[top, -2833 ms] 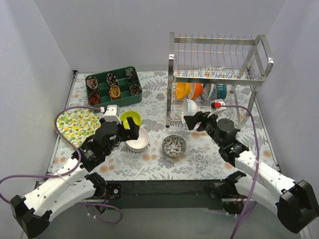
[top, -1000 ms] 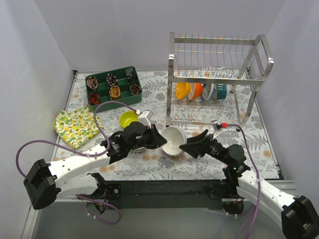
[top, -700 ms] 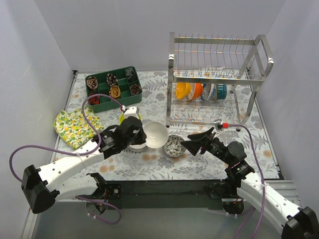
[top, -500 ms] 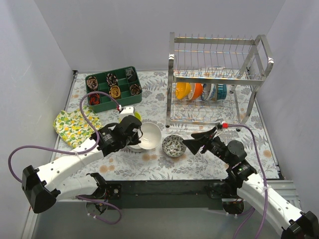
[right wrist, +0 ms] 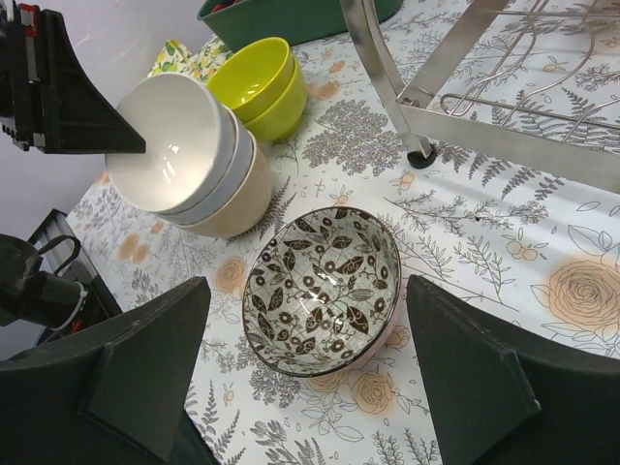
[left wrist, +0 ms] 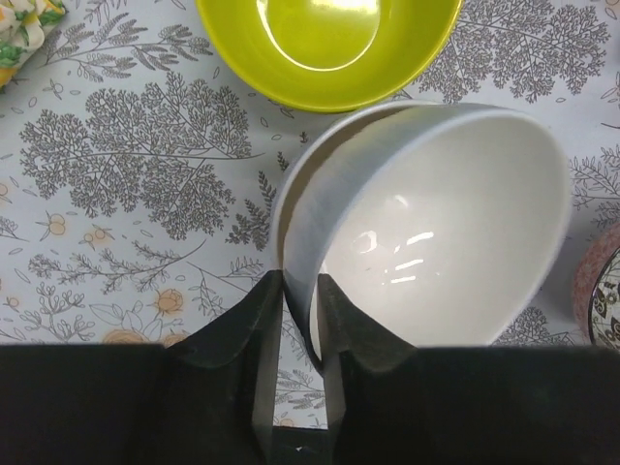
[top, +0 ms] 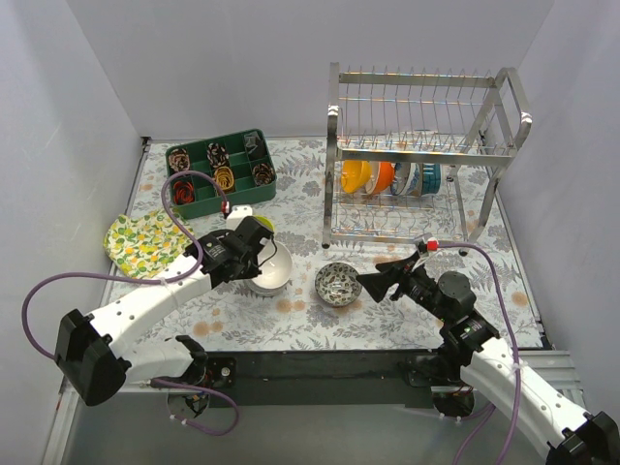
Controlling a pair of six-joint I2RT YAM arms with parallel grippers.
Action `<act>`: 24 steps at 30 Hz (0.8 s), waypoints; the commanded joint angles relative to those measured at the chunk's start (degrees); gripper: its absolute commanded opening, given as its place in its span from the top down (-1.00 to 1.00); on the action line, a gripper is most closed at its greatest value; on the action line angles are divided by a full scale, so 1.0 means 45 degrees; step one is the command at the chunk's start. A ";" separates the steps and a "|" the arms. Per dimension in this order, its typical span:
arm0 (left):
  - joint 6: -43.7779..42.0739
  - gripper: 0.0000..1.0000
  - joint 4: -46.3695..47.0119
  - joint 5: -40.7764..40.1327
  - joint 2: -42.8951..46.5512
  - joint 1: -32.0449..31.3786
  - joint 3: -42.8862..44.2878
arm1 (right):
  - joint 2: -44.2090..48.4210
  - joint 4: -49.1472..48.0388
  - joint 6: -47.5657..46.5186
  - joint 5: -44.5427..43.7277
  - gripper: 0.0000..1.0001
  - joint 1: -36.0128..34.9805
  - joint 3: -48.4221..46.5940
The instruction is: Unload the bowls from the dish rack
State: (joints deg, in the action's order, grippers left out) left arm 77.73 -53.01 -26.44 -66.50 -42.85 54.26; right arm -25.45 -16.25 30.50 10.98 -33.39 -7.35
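— White bowl (left wrist: 436, 223), tilted atop the stack (right wrist: 228, 194), centre-left of worktop (top: 291, 325); left pincer (left wrist: 300, 291) pinching its rim.
— Risk: released askew, it slides off, clips lime-green bowl (left wrist: 329, 39) just beside. Right pincer (right wrist: 305, 291) spread, facing floral bowl (right wrist: 320, 252). Dish rack (top: 426, 155), upper right, holds more bowls (top: 383, 177).

My left arm (top: 145, 302) and right arm (top: 513, 380) are white shells with black joints, each with a purple cable (top: 26, 318). The right gripper (right wrist: 308, 291) has matte black wedge fingers (right wrist: 145, 378).
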 commanded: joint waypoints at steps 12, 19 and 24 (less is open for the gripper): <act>-0.0419 -0.35 0.1078 -0.0141 0.0675 0.0206 -0.0202 | 0.0226 0.1246 -0.1542 -0.1616 -0.82 0.0017 -0.1216; -0.0516 -0.94 0.1798 -0.0160 0.2607 0.0187 -0.0241 | -0.0513 0.1892 -0.2851 -0.3688 -0.88 0.0017 -0.2232; -0.1295 -0.96 0.3399 -0.0355 0.4656 0.0206 -0.1333 | -0.1764 0.1873 -0.3709 -0.6026 -0.97 0.0036 -0.3401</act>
State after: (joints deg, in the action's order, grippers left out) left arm 75.09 -44.14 -26.33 -51.90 -42.17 51.94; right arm -29.85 -7.33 18.76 -4.60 -33.39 -16.82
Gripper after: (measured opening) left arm 0.981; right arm 0.983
